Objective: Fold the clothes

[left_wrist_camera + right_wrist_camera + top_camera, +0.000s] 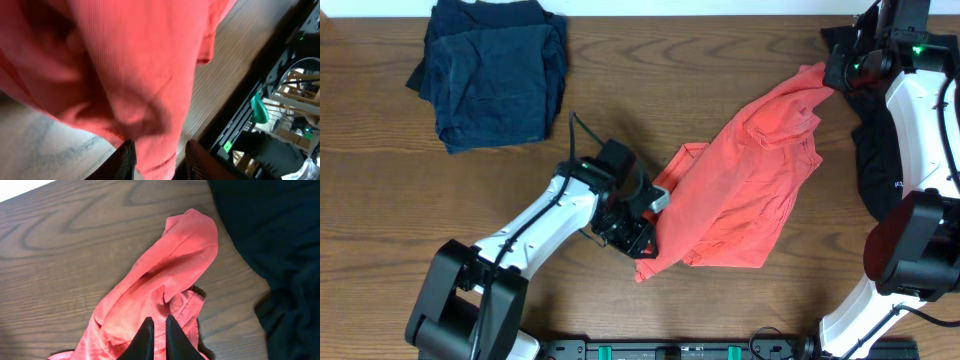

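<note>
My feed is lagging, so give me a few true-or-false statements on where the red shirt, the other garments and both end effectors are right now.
1. The red-orange T-shirt lies flat and neatly folded. False: it is bunched and creased, not folded.
2. The navy garments lie at the far left of the table, apart from both end effectors. True.
3. The left end effector has red cloth between its fingers. True.
4. The right end effector hovers over the navy garments. False: it is at the T-shirt's far right corner.
5. A black garment lies at the table's right side. True.
</note>
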{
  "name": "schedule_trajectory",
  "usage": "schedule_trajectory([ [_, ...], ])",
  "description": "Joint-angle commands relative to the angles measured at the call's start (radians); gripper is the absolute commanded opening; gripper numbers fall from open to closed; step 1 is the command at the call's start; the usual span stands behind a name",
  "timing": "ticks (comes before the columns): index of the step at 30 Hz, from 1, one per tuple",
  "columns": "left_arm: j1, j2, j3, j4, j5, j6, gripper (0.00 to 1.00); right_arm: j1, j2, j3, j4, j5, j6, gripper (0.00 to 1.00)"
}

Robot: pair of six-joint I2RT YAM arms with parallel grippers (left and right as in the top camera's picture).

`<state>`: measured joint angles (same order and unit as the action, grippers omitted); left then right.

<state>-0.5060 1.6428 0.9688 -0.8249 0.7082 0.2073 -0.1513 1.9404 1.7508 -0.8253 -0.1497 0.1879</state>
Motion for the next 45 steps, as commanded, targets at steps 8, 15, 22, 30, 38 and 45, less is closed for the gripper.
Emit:
schedule_trajectory([
  [8, 0.002, 0.011, -0.072, 0.085, 0.014, -0.046, 0.36, -0.006, 0.009, 0.004, -0.001, -0.008, -0.018, 0.13],
  [15, 0.048, 0.011, -0.056, 0.087, 0.013, -0.064, 0.48, -0.006, 0.009, 0.004, -0.002, -0.008, -0.026, 0.19],
  [22, 0.055, 0.011, -0.062, 0.068, -0.005, -0.079, 0.57, -0.006, 0.009, 0.004, -0.002, -0.008, -0.026, 0.21],
  [30, 0.008, 0.011, -0.095, 0.048, 0.007, -0.086, 0.62, -0.006, 0.009, 0.004, -0.001, -0.008, -0.026, 0.22],
  [38, -0.024, 0.011, -0.096, 0.065, 0.014, -0.092, 0.06, -0.006, 0.009, 0.004, 0.000, -0.008, -0.026, 0.26],
  [45, 0.043, 0.010, -0.043, 0.070, 0.013, -0.165, 0.06, -0.006, 0.009, 0.004, 0.004, -0.008, -0.029, 0.26],
])
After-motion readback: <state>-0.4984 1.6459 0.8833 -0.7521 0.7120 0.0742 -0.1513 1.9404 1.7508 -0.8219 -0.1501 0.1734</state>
